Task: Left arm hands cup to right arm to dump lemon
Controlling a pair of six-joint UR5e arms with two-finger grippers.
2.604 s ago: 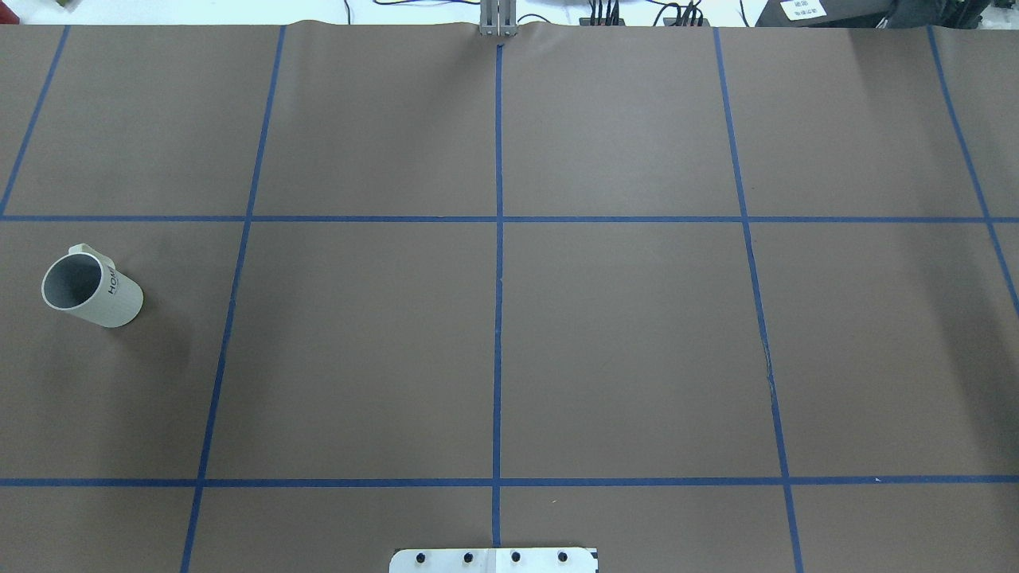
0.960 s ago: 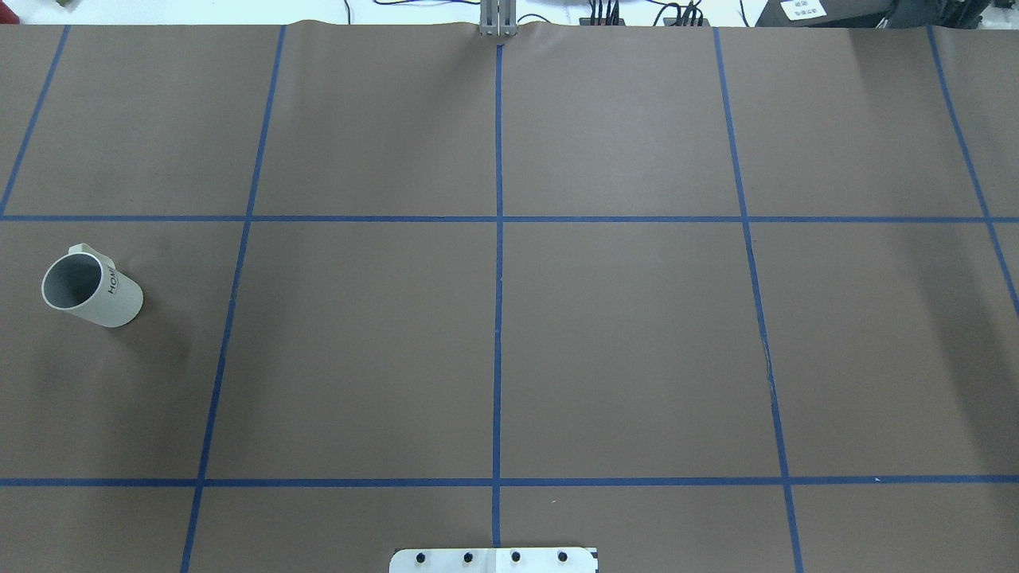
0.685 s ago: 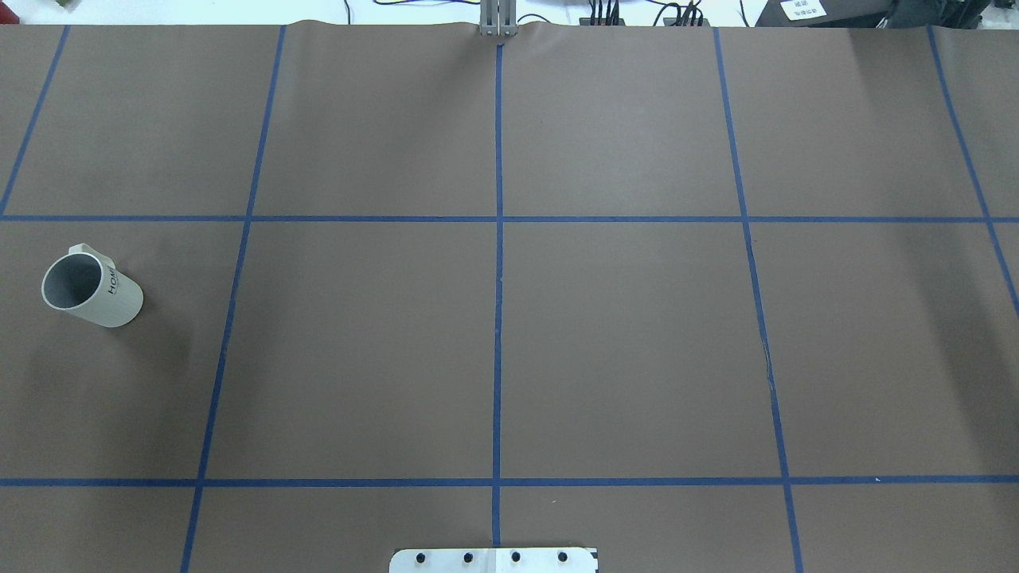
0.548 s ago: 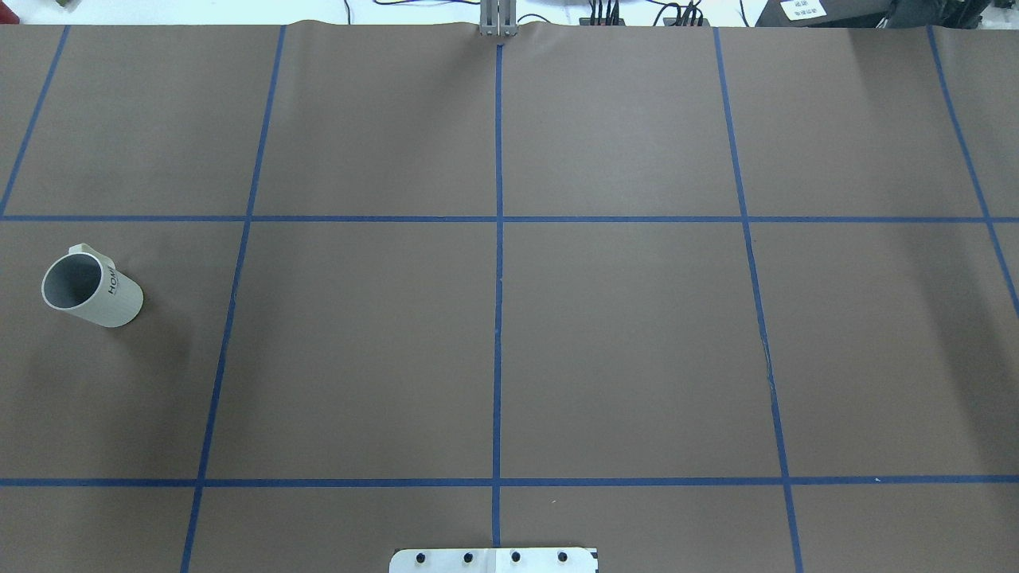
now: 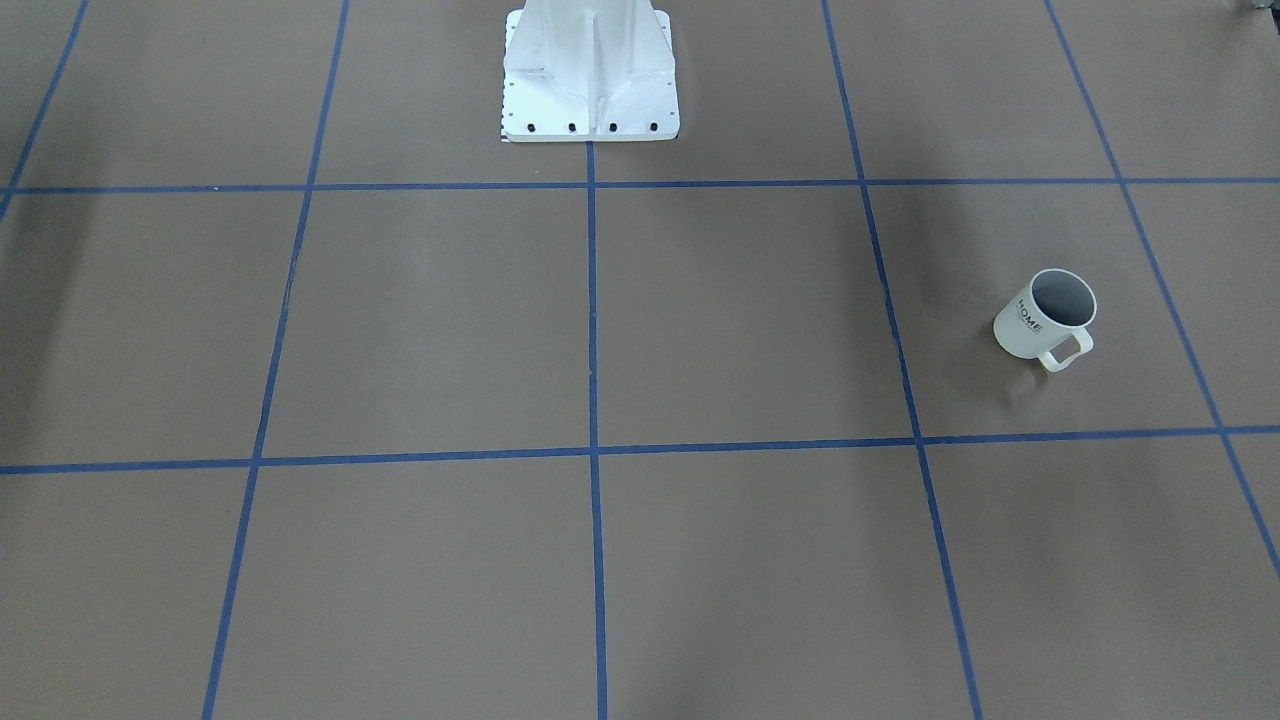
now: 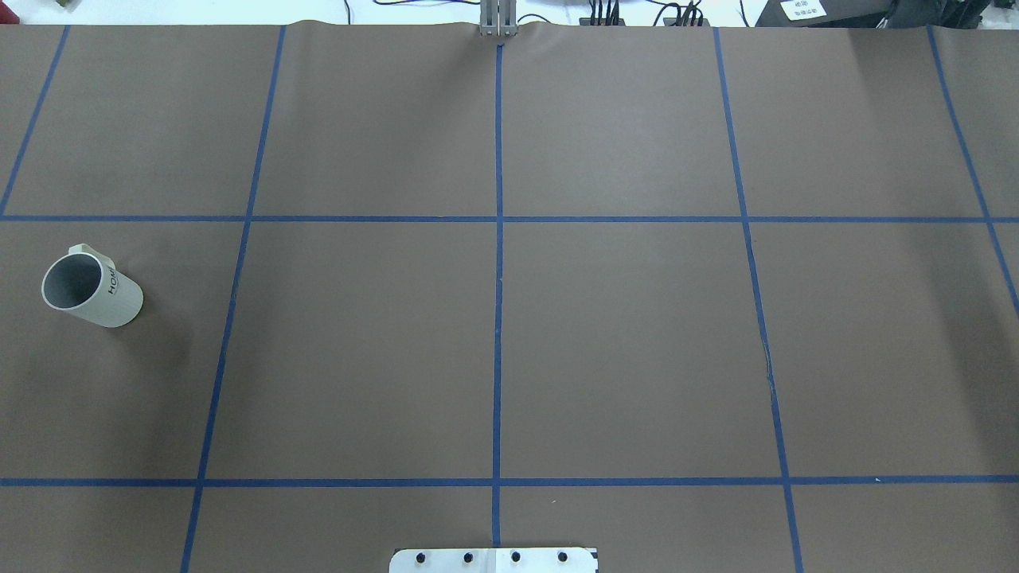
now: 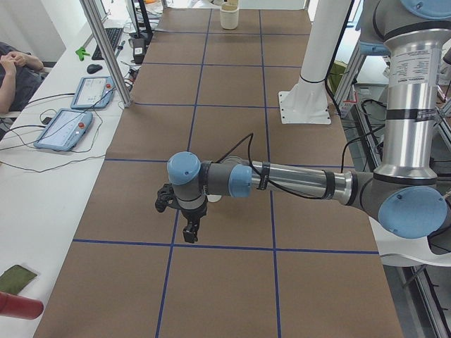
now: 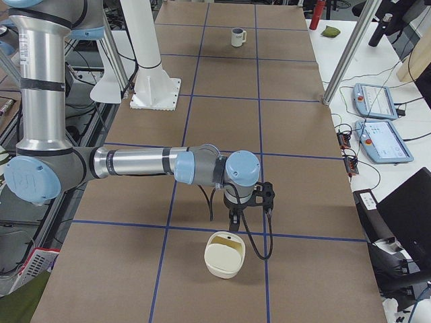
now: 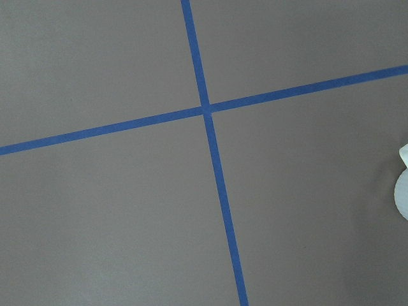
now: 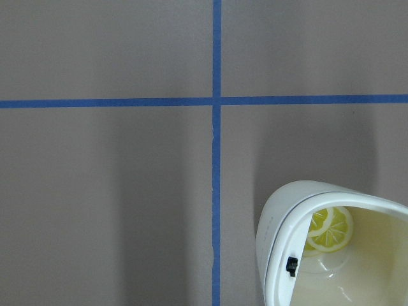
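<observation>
The cup (image 6: pixel 91 290) stands upright on the brown table at the robot's far left, "HOME" on its side. It also shows in the front-facing view (image 5: pixel 1045 318) and, small, in the right view (image 8: pixel 238 37). Its inside looks dark grey and no lemon shows in it. The left arm (image 7: pixel 296 182) reaches over that end of the table, and its gripper (image 7: pixel 190 231) points down; the arm hides the cup in the left view. The right arm (image 8: pixel 141 163) holds its gripper (image 8: pixel 233 221) just above a cream container. I cannot tell whether either gripper is open or shut.
The cream container (image 8: pixel 227 254) sits at the table's right end, with two yellow slice shapes (image 10: pixel 331 228) inside. The white robot pedestal (image 5: pixel 590 80) stands mid-table at the robot's edge. Tablets (image 7: pixel 67 127) and a seated person (image 7: pixel 10 70) are along the far side.
</observation>
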